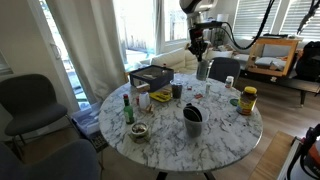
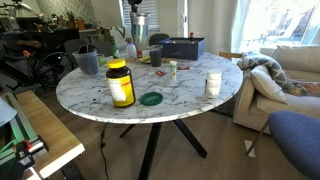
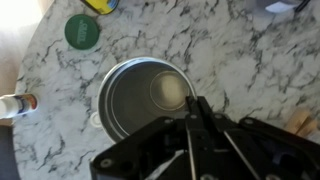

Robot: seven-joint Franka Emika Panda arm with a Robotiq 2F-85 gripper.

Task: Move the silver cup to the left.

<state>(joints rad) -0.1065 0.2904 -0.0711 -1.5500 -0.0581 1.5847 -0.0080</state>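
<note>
The silver cup (image 3: 140, 97) fills the middle of the wrist view, seen from above with its pale rim and shiny bottom. My gripper (image 3: 201, 108) has its two fingers pressed together on the cup's right rim. In an exterior view the gripper (image 1: 199, 48) hangs over the far side of the round marble table (image 1: 220, 135) with the silver cup (image 1: 203, 70) right under it, apparently held a little above the tabletop. In an exterior view the gripper (image 2: 132, 30) and cup (image 2: 131, 47) show small at the back.
On the table are a yellow-lidded jar (image 1: 248, 99), a larger dark grey cup with utensils (image 1: 192, 121), a small dark cup (image 1: 176, 90), a green bottle (image 1: 127, 108), a blue box (image 1: 152, 75) and a green lid (image 3: 83, 30). Chairs stand around the table.
</note>
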